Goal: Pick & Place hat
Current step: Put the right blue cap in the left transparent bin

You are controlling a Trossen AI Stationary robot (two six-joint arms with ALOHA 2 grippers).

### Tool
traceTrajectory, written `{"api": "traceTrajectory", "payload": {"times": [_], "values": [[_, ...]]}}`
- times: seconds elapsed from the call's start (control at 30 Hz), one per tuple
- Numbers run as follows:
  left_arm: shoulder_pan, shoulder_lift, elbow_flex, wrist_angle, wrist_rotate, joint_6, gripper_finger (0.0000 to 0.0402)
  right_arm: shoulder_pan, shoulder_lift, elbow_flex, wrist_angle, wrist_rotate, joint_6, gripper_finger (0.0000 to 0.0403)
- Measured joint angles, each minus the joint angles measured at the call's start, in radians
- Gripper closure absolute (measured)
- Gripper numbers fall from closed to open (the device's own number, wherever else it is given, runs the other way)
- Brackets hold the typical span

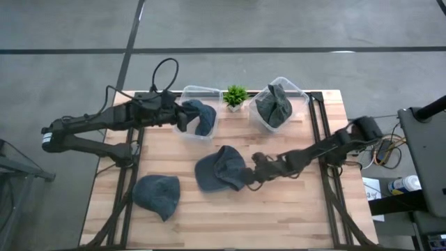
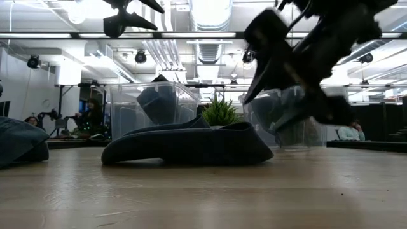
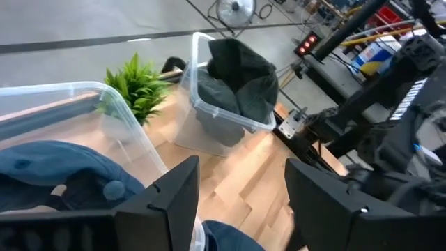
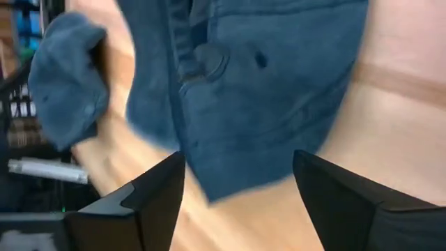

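We find the hat (image 1: 221,169) that matters now lying flat near the middle of the table (image 1: 300,209), a little toward its front edge, with the right gripper (image 1: 251,180) just beside its right rim. In the right wrist view the two fingers (image 4: 150,202) stand apart with blue cloth (image 4: 272,84) beyond them and nothing between them, so we judge that claw spread and empty.

The left gripper (image 1: 182,118) hovers over the left bin (image 1: 187,90) near the back edge, where another hat (image 1: 202,115) sits; its fingers (image 3: 174,202) are also spread, holding nothing. A third hat (image 1: 157,195) lies by the front left corner, a fourth fills the right bin (image 1: 300,94), and a small plant (image 1: 235,96) stands between the bins.

The hat looks soft and light — a limp cloth that will fold and sag, not slip or break. We would pinch a raised fold or the thicker rim, since a flat stretch offers the fingers nothing to bite.

The low view shows what the overhead cannot: how flat the hat lies, with only a shallow hump (image 2: 191,124) at its back, and the right gripper off the wood. The high view alone gives the layout of all four hats and both bins.
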Motion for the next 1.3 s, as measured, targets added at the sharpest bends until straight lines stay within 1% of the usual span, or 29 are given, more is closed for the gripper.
{"api": "traceTrajectory", "payload": {"times": [0.07,0.2,0.4,0.57,0.7,0.83,0.97,1.07,1.27,1.3], "values": [[0.0,0.0,0.0,0.0,0.019,0.001,0.0197,-0.001,0.046,0.0,0.037,0.02,0.014,0.0133],[0.0,0.0,0.0,-0.001,0.047,0.002,0.0197,0.0,0.107,0.0,0.051,0.022,0.037,0.0108],[0.0,0.0,-0.001,-0.001,0.07,0.007,0.0197,0.0,0.127,0.0,0.054,0.038,0.045,0.0085],[0.0,0.0,-0.001,-0.001,0.071,0.007,0.0197,0.0,0.135,0.002,0.056,0.09,0.036,0.0082],[0.0,0.0,-0.001,-0.001,0.071,0.007,0.0197,0.0,0.141,0.002,0.048,0.118,0.011,0.0096],[0.0,0.0,-0.002,0.0,0.071,0.005,0.0197,0.0,0.156,0.002,0.048,0.128,0.004,0.0128],[0.0,0.0,-0.002,0.0,0.071,0.002,0.0197,0.0,0.177,0.003,0.05,0.123,-0.003,0.0184],[0.0,0.0,-0.002,0.001,0.071,0.002,0.0197,0.0,0.179,0.002,0.049,0.112,-0.008,0.0238],[0.0,0.0,-0.002,0.009,0.071,-0.001,0.0197,0.0,0.179,0.0,0.041,0.104,-0.055,0.0368],[0.0,0.0,-0.002,0.014,0.071,-0.001,0.0197,0.0,0.179,0.0,0.041,0.103,-0.064,0.038]]}}
